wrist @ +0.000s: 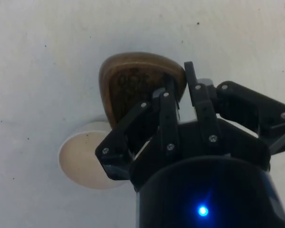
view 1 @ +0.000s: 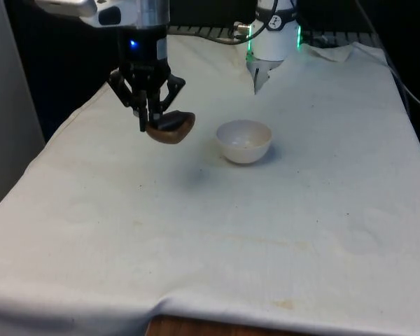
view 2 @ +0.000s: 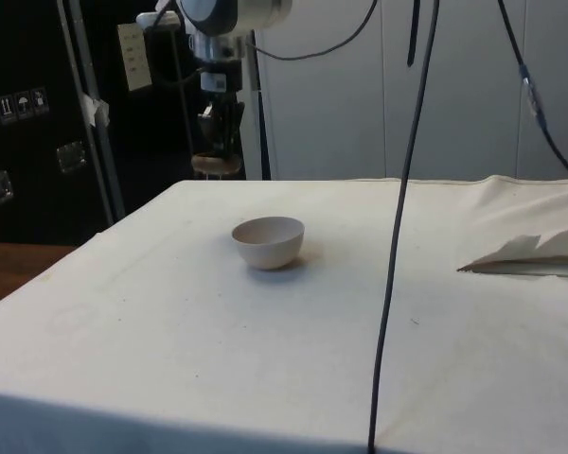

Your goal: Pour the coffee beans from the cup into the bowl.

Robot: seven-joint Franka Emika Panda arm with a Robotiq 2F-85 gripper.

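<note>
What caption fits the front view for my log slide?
Gripper holds the brown cup of coffee beans in the air, beside the white bowl on the cloth-covered table.

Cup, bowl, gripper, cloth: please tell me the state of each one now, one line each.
Cup: brown, lifted off the table, tilted, beans inside, held by its rim.
Bowl: white, upright on the cloth, no beans seen inside.
Gripper: shut on the cup's rim.
Cloth: spread flat, slightly stained.

Front, side, wrist views; shared bowl (view 1: 244,141)
</note>
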